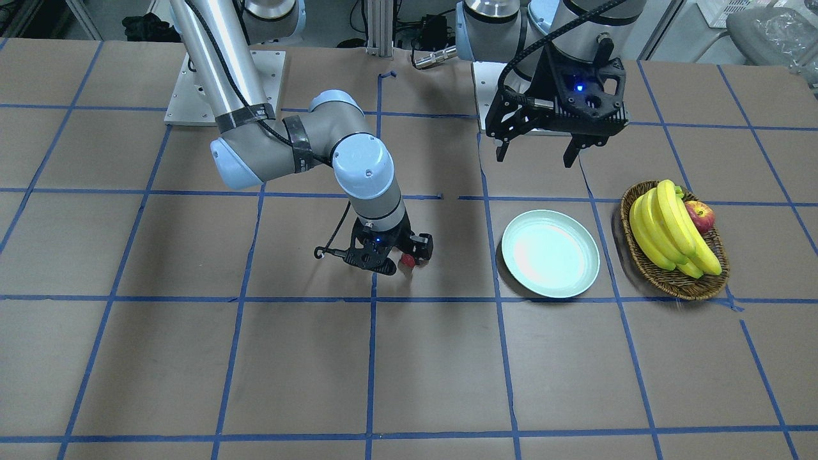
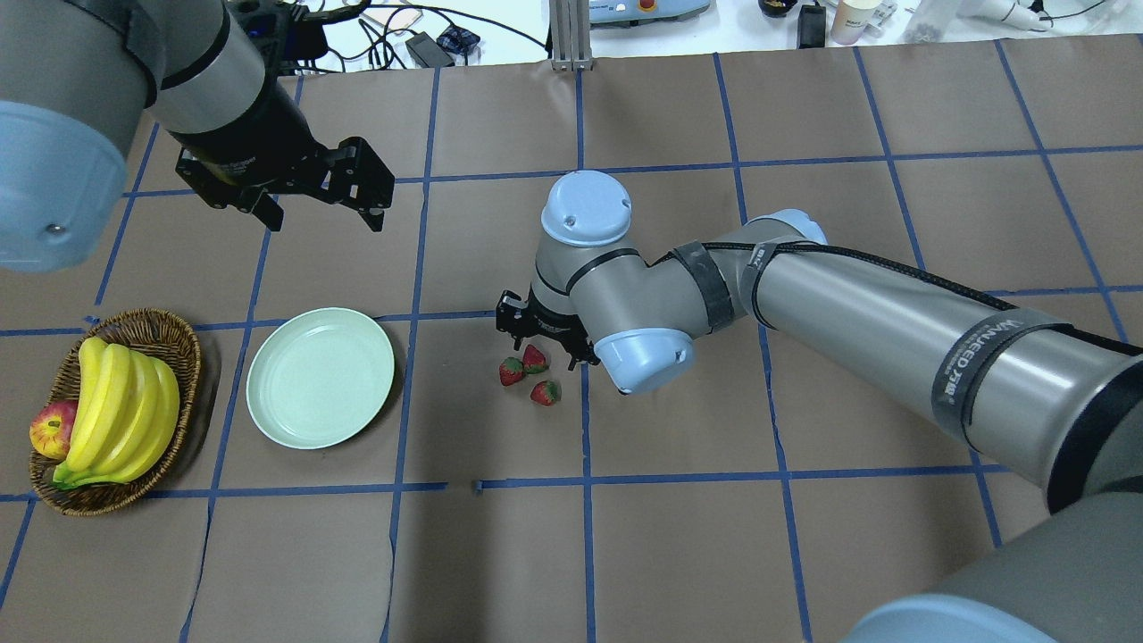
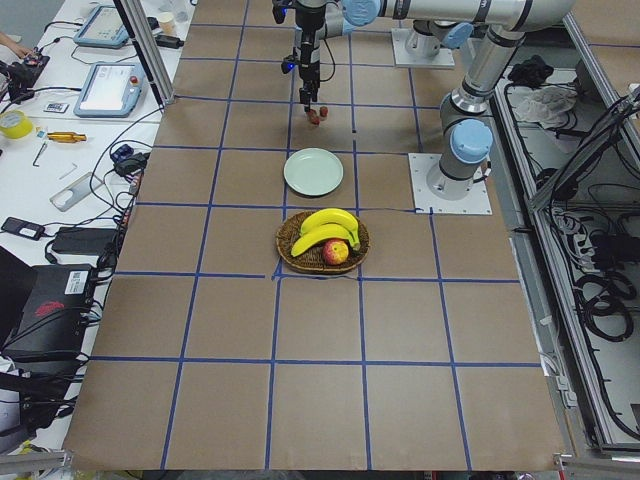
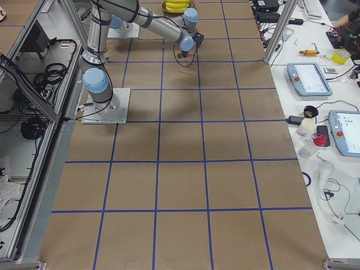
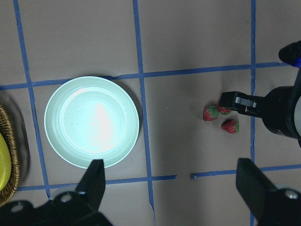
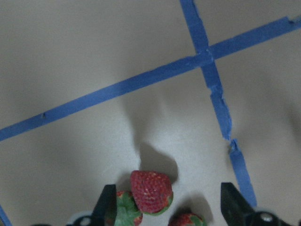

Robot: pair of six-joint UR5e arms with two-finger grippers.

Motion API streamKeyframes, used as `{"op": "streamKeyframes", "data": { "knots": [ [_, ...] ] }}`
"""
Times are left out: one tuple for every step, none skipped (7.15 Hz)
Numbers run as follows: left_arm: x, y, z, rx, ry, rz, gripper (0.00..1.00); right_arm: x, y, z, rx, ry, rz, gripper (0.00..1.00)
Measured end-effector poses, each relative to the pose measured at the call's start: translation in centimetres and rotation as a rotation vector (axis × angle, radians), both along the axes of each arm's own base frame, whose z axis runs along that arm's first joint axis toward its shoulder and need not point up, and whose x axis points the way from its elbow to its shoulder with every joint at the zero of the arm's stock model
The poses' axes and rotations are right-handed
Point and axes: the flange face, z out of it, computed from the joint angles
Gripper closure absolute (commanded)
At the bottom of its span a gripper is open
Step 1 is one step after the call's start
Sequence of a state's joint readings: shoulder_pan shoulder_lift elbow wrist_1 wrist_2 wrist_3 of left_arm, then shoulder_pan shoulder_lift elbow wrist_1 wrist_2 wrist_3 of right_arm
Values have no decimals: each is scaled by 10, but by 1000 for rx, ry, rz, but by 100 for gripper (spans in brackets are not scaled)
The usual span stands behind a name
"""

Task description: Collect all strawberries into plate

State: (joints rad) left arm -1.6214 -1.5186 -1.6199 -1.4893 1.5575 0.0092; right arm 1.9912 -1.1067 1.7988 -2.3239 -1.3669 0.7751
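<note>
your right gripper (image 6: 170, 203) is spread wide, low over the strawberries (image 2: 534, 358). left gripper (image 2: 323, 218) hangs, fingers apart, near the plate (image 2: 320, 377).

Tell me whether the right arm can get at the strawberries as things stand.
Probably yes. The right gripper hangs open just over the strawberries, with one of them between its jaws, and nothing lies in the way.

Brown table (image 1: 409, 377), blue tape grid (image 1: 371, 358), cluttered side bench (image 4: 344, 236)
</note>
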Motion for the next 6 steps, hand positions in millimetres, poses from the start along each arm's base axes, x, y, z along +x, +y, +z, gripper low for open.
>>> {"op": "streamKeyframes", "data": {
  "knots": [
    [0,0,0,0,0,0,0,-4,0,16,-30,8,3,8],
    [0,0,0,0,0,0,0,-13,0,33,-70,32,21,7],
    [0,0,0,0,0,0,0,-30,-4,46,-101,86,67,5],
    [0,0,0,0,-1,0,0,-56,-9,58,-104,143,129,5],
    [0,0,0,0,-1,0,0,-88,-14,72,-90,175,185,3],
    [0,0,0,0,0,0,0,-128,-14,91,-54,188,234,0]
  ]
}}
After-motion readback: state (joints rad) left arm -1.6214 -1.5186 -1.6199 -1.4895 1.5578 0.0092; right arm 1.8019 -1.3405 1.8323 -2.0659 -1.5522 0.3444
